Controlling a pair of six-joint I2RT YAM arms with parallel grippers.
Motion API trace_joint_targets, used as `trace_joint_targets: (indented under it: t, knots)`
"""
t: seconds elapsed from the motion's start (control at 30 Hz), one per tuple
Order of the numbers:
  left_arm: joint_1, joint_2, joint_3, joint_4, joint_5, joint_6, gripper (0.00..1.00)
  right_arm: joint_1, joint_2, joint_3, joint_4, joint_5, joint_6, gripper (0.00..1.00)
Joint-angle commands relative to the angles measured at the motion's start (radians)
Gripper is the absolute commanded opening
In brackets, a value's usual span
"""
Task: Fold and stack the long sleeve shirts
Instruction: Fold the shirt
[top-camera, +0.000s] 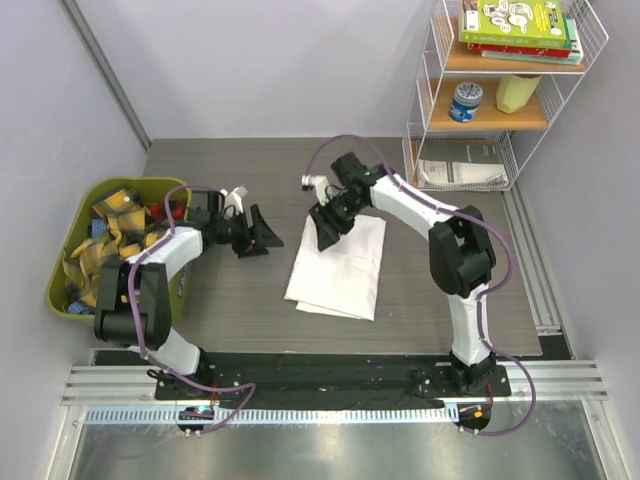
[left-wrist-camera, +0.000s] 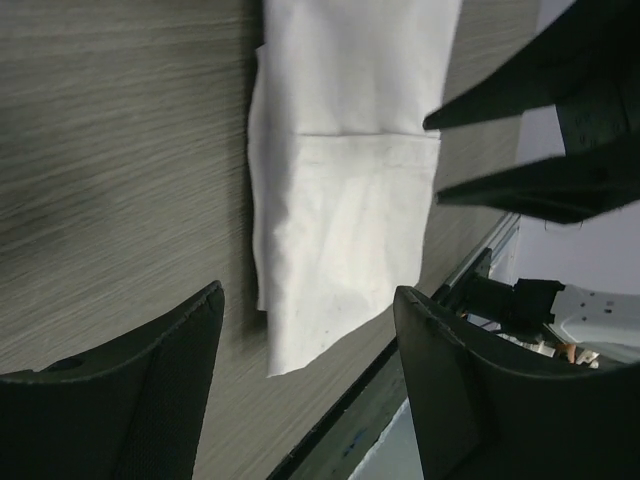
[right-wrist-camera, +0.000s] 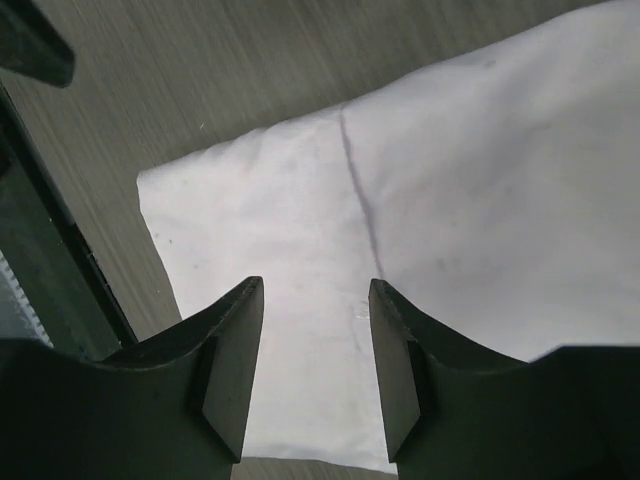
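Lying folded on the grey table, the white shirt is in the middle, between the two arms. The right gripper hangs over the far left corner of the shirt, jaws spread apart, holding nothing. The left gripper is near the shirt's left side, also spread and empty. A green bin with plaid cloths stands at the left.

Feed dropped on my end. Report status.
Left gripper open, empty, left of white shirt. Right gripper open, over its far end. Shirt folded flat mid-table. Green bin well apart.
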Motion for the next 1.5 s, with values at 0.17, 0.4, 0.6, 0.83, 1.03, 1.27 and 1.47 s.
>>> trace_joint_targets:
  t: [0.17,0.4,0.6,0.83,1.03,1.27,1.47]
  knots:
    - [-0.014,0.122,-0.088,0.164,-0.002,-0.061,0.64,0.084,0.042,-0.242,0.013,0.036,-0.152,0.48]
    - [-0.109,0.125,-0.256,0.526,-0.02,-0.281,0.61,0.068,0.016,-0.312,-0.226,0.213,-0.626,0.45]
    - [-0.205,0.2,-0.277,0.672,-0.122,-0.401,0.67,0.035,-0.046,-0.241,-0.3,0.168,-0.709,0.46]
    - [-0.248,0.249,-0.286,0.78,-0.179,-0.501,0.68,-0.072,-0.014,-0.061,-0.311,0.074,-0.411,0.5]
    - [-0.309,0.258,-0.316,0.74,-0.223,-0.516,0.66,-0.135,0.002,-0.122,-0.217,0.089,-0.288,0.49]
    - [-0.383,0.31,-0.308,0.718,-0.254,-0.547,0.61,-0.16,0.028,-0.211,-0.142,0.14,-0.261,0.47]
    - [-0.438,0.36,-0.305,0.82,-0.255,-0.614,0.55,-0.163,0.037,-0.207,-0.134,0.126,-0.248,0.46]
